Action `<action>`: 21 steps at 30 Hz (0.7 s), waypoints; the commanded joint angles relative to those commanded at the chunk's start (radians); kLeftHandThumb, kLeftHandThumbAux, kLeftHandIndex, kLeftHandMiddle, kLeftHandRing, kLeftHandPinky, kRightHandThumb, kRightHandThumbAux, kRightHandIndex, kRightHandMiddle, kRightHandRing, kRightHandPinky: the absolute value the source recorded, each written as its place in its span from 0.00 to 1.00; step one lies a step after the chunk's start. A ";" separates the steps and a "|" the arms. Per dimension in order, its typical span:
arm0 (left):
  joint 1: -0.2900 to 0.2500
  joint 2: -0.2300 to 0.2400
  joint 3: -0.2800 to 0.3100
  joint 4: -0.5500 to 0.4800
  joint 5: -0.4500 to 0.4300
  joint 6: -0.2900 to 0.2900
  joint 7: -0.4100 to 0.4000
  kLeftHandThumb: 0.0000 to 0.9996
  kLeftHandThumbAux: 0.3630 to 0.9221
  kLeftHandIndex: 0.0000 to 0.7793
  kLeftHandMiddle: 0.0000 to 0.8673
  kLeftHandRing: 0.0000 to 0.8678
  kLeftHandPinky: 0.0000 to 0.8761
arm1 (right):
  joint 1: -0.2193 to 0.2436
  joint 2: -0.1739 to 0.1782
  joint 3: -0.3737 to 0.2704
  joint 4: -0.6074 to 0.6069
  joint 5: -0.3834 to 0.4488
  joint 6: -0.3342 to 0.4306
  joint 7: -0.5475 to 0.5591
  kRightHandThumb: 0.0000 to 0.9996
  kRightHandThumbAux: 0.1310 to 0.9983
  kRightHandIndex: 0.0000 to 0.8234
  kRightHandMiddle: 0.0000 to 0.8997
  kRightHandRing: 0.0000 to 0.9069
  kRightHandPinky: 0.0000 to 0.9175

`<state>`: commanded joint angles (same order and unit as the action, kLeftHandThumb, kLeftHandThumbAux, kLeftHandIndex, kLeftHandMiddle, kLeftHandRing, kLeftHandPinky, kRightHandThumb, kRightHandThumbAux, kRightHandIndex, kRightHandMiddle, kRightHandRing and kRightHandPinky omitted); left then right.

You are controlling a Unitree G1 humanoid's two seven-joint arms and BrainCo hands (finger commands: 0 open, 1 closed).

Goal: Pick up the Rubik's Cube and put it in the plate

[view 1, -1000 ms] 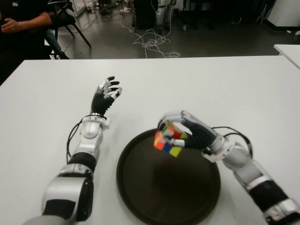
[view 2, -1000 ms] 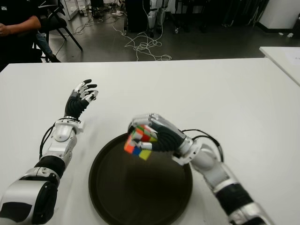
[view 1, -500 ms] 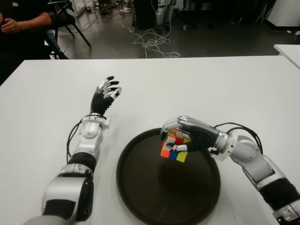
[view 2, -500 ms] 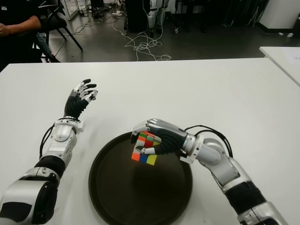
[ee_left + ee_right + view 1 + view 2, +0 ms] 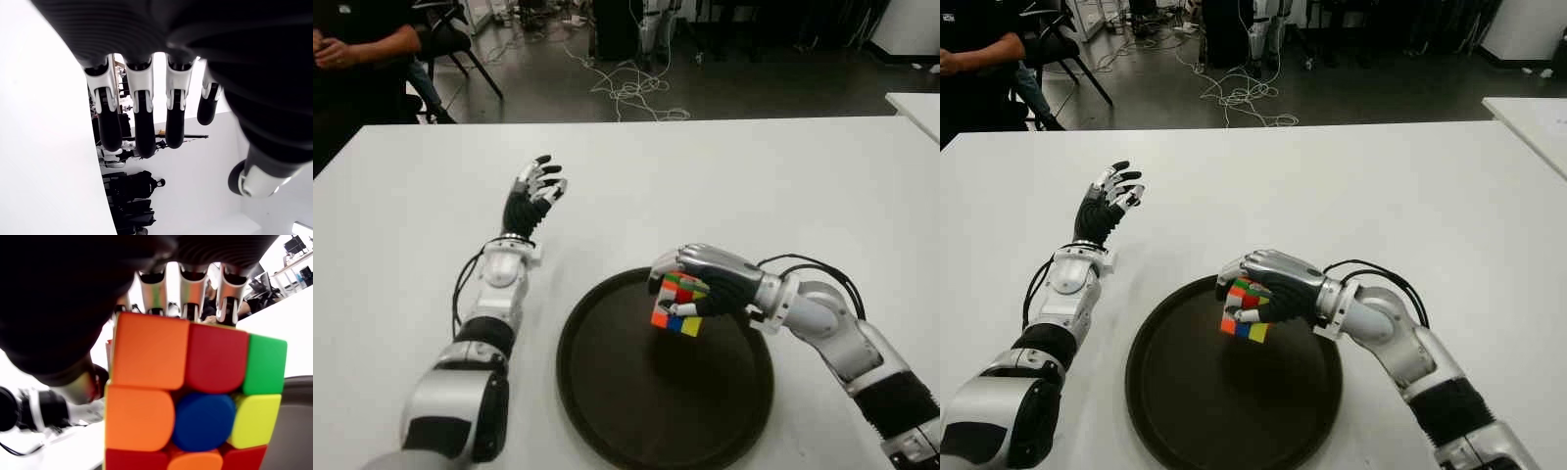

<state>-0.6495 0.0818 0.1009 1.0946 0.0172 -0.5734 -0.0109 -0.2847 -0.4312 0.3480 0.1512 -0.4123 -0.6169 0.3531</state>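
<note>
My right hand [image 5: 690, 284] is shut on the Rubik's Cube [image 5: 674, 307], holding it just above the far part of the round dark plate [image 5: 607, 411]. The cube [image 5: 190, 401] fills the right wrist view, showing orange, red, green, blue and yellow tiles with fingers [image 5: 190, 298] wrapped over its top edge. The plate lies on the white table [image 5: 803, 186] in front of me. My left hand [image 5: 534, 191] shows to the left of the plate, raised over the table, its fingers [image 5: 139, 122] spread with nothing in them.
Beyond the table's far edge are a dark floor with loose cables [image 5: 631, 93], a chair [image 5: 460, 44] and a seated person [image 5: 352, 49] at far left. Another white table corner [image 5: 915, 103] shows at far right.
My right hand has carried the cube lower and further over the plate, the wrist rolling so the cube hangs under the fingers. The left hand has barely moved.
</note>
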 joint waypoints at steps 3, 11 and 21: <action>0.003 -0.001 -0.001 -0.003 0.001 -0.003 0.001 0.12 0.45 0.21 0.28 0.30 0.34 | -0.004 -0.001 0.004 0.008 -0.084 -0.019 -0.062 0.69 0.69 0.52 0.71 0.70 0.65; 0.005 -0.006 -0.004 -0.013 0.004 -0.003 0.008 0.12 0.44 0.21 0.29 0.31 0.35 | -0.018 -0.012 0.020 0.021 -0.215 -0.040 -0.145 0.69 0.69 0.52 0.68 0.67 0.60; 0.008 -0.013 -0.009 -0.025 0.009 0.004 0.020 0.12 0.45 0.21 0.28 0.30 0.35 | -0.032 -0.018 0.041 0.050 -0.260 -0.060 -0.180 0.68 0.70 0.52 0.68 0.66 0.60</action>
<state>-0.6411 0.0685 0.0915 1.0701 0.0262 -0.5691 0.0088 -0.3165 -0.4493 0.3892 0.2009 -0.6720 -0.6766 0.1734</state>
